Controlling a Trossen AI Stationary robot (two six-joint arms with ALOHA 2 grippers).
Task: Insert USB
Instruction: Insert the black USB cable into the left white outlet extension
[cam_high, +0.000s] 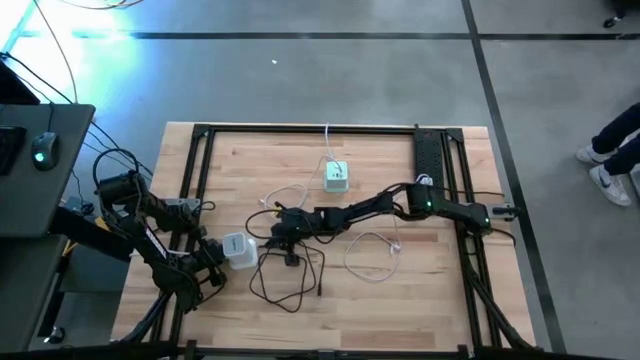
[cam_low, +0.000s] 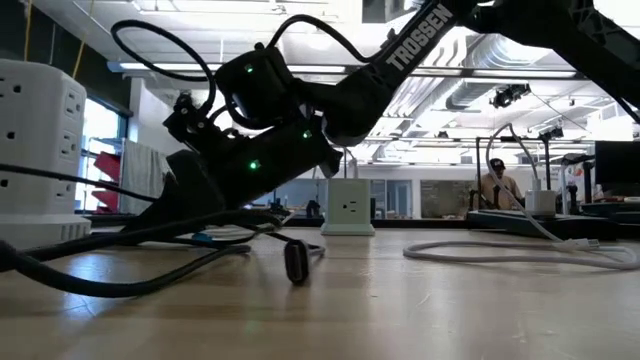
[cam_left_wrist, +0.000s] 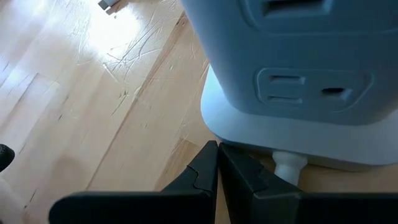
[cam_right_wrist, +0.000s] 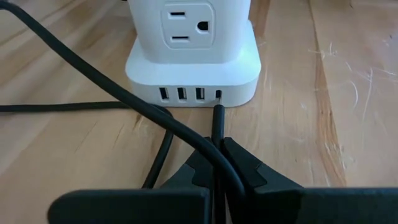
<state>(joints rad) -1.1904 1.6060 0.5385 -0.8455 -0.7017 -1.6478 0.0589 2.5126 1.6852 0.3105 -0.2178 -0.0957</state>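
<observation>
A white power cube (cam_right_wrist: 193, 56) stands on the wooden table, with a row of USB ports (cam_right_wrist: 181, 94) along its base; it also shows in the high view (cam_high: 238, 250). My right gripper (cam_right_wrist: 217, 146) reaches across from the table's right (cam_high: 283, 228) and is shut on a black USB plug (cam_right_wrist: 217, 121). The plug's tip is at the small rightmost port (cam_right_wrist: 218, 95); how deep it sits, I cannot tell. My left gripper (cam_left_wrist: 217, 149) is shut at the foot of the cube's other side (cam_left_wrist: 292, 118). My left gripper's shut fingertips (cam_left_wrist: 208, 152) stand against the lower rim of the cube's base (cam_left_wrist: 214, 127), coming slanting down from the table's left. Whether they press on it, I cannot tell. My right gripper pinches the black plug just behind its tip (cam_right_wrist: 217, 134) between its two fingers, which lie along it and slant down from the table's right. The plug points straight at the cube's base, its tip at the port.
A thick black cable (cam_right_wrist: 124, 96) crosses in front of the cube and over my right fingers. Black cable loops (cam_high: 290, 275) and a white cable (cam_high: 375, 250) lie on the table. A second, pale green cube (cam_high: 336, 176) stands farther back. A black frame (cam_high: 200, 160) edges the table.
</observation>
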